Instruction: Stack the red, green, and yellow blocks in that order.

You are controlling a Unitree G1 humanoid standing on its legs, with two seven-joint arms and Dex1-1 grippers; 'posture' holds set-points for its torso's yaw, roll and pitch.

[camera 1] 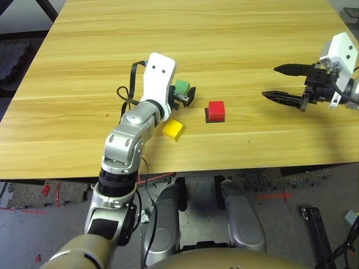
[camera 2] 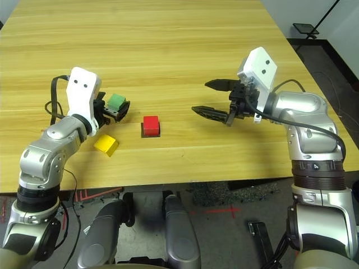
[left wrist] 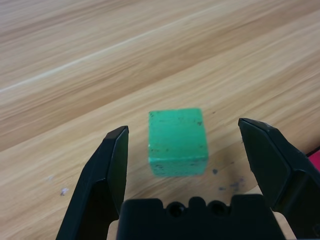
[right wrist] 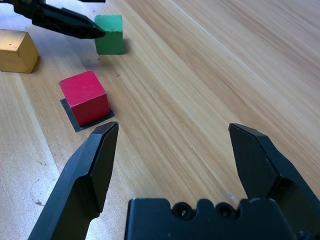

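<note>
The table [camera 2: 168,33] is the work surface. The left arm [camera 1: 128,140] reaches over its robot-side left portion; the right arm [camera 2: 305,126] reaches in from the right.

The left gripper [left wrist: 183,125] stands wide, holding nothing. The right gripper [right wrist: 173,125] also stands wide and empty, well apart from all three blocks, to the right of the red one.

Governing relation: the green block [left wrist: 177,137] lies between the left gripper's two fingers, on the table, with a visible gap on each side. The left arm is clearly the nearer. The block is a cube and has no long axis; its side faces run roughly along the fingers, so little wrist rotation appears necessary. Closing should bring the fingers onto opposite faces. Confirm sufficient finger depth before lifting; a shallow grip could let the block slip or tilt.

The red block [camera 2: 151,125] sits on the flat black patch [camera 1: 206,115], to the right of the green block and slightly nearer the robot. It is judged to be the base of the stack, making the transfer a lift and a move to the right.

The yellow block [camera 2: 106,144] lies nearer the robot than the green block, turned at an angle, and is judged last in sequence.
</note>
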